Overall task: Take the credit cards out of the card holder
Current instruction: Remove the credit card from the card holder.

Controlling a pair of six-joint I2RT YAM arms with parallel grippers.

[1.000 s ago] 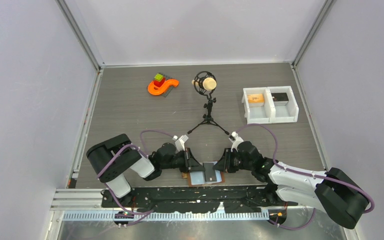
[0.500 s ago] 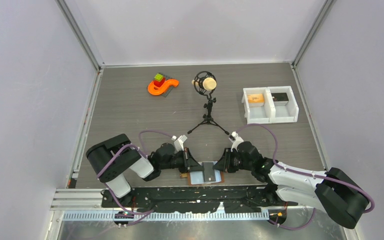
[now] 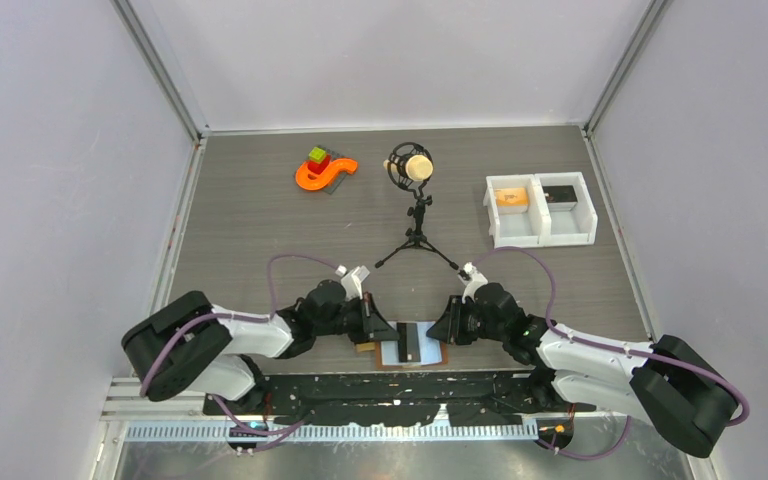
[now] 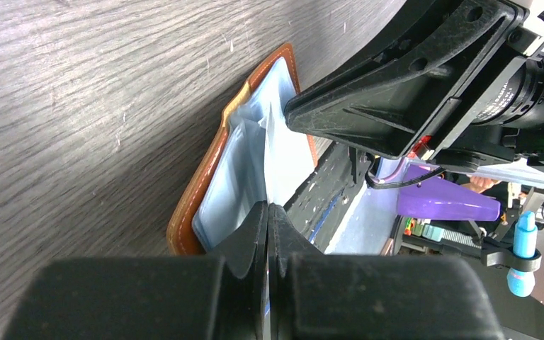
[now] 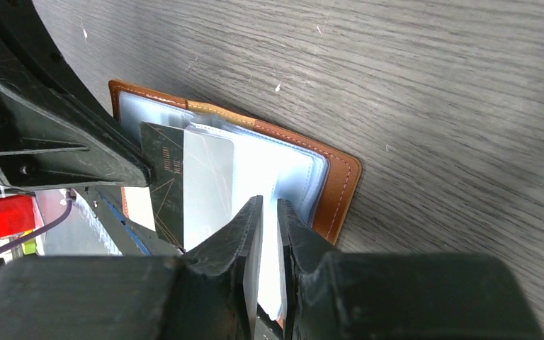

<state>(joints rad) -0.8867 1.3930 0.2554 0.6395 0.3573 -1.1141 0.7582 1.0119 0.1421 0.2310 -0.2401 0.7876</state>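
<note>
The card holder lies open near the table's front edge, brown outside and pale blue-grey inside. A dark credit card sticks partway out of a sleeve. My left gripper is shut on that card's left edge, which shows edge-on running into its jaws. From the right, my right gripper is closed on a pale sleeve of the card holder. The two grippers face each other across the holder, a short gap apart.
A microphone on a small tripod stands just behind the holder. An orange S-shaped toy with coloured blocks lies at the back left. A white two-compartment bin sits at the back right. The black front rail runs right beside the holder.
My left gripper has closed on the dark card and drawn back to the left, sliding the card a little left. The left arm's elbow swung down and left. The right arm held still.
</note>
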